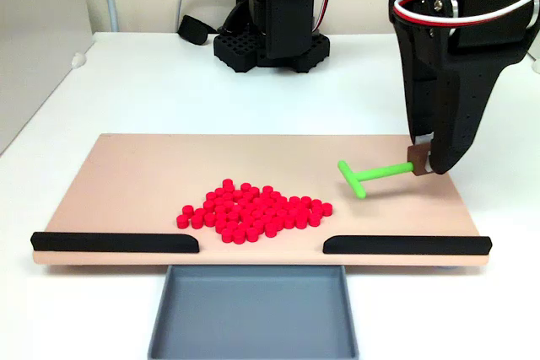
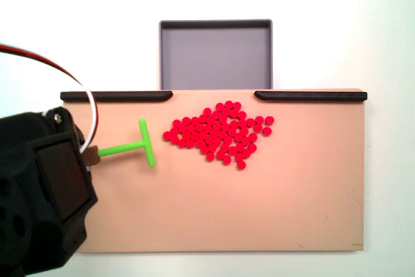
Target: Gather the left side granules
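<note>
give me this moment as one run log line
gripper: shut on green T-shaped pusher by stem end | pusher: apart from granules | granules: one cluster on board | tray: no granules visible

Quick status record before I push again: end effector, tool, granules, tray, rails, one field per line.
end effector: shut on the stem end of the green T-shaped plastic pusher
pusher: crossbar faces the pile, apart from it, not touching
granules: tiny red cylindrical pellets, one loose cluster mid-board
board: tan flat board, bare away from the pile
rails: two black strips along one edge, gap between them
tray: grey rectangular tray beyond the gap, no pellets inside
</note>
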